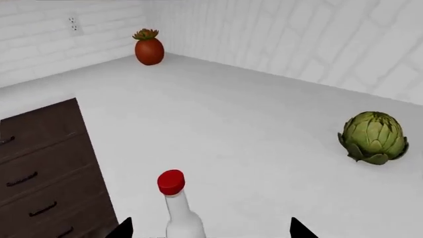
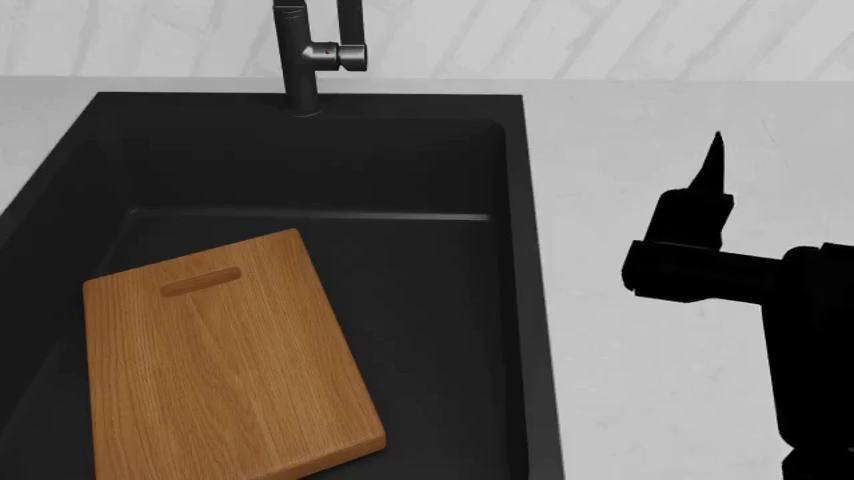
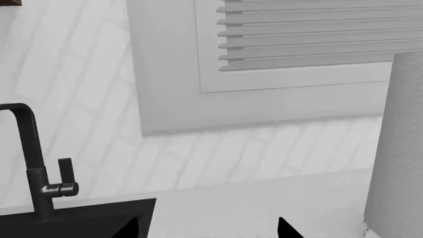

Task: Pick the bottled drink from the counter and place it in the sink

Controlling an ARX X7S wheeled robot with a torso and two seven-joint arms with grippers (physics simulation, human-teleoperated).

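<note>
Left hand (image 1: 210, 229) fingers spread, bottled drink (image 1: 180, 208) still beyond fingertips; right hand (image 2: 711, 170) open, raised over counter (image 2: 667, 400).

Light is bright, even and diffuse, with only faint shadows. The renders are sharp, without blur, glare or edge distortion.

Right arm (image 2: 787, 300): black, extended forward, its gripper (image 2: 714, 165) pointing away, fingertips parted. Left gripper (image 1: 210, 229): fingertips spread wide, nothing clamped between them.
</note>
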